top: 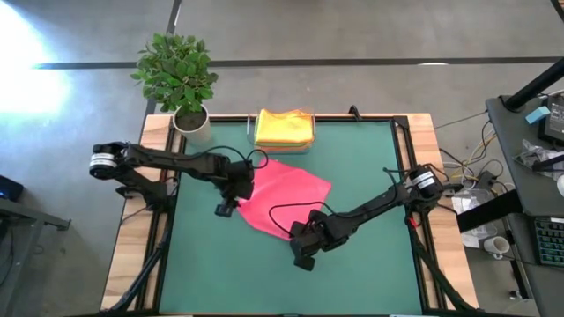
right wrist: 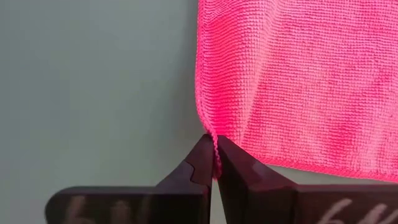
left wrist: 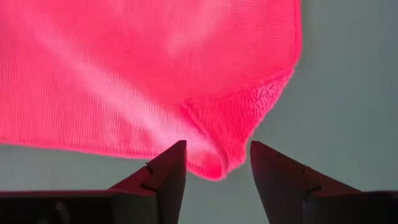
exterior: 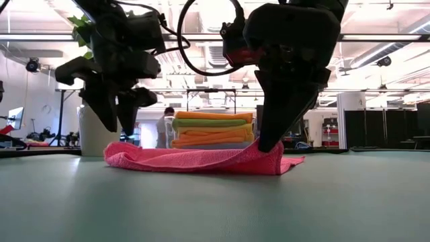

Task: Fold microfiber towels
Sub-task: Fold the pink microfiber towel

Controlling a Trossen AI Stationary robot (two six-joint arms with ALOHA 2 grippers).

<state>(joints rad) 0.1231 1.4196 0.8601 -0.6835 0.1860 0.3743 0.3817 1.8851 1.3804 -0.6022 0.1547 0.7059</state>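
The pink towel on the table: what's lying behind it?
Behind the pink towel sits a stack of folded towels, orange, green and yellow layers showing. From above the yellow top one shows most, in a clear tray. The stack's bottom is hidden by the pink towel.

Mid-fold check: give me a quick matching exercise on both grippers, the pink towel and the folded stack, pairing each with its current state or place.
1. left gripper
2. right gripper
3. pink towel
4. folded stack

A. at the mat's far edge, near the plant
B. open, at a towel corner
C. spread mid-mat between the arms
D. shut, pinching a towel corner

Pairs: 1-B, 2-D, 3-C, 4-A
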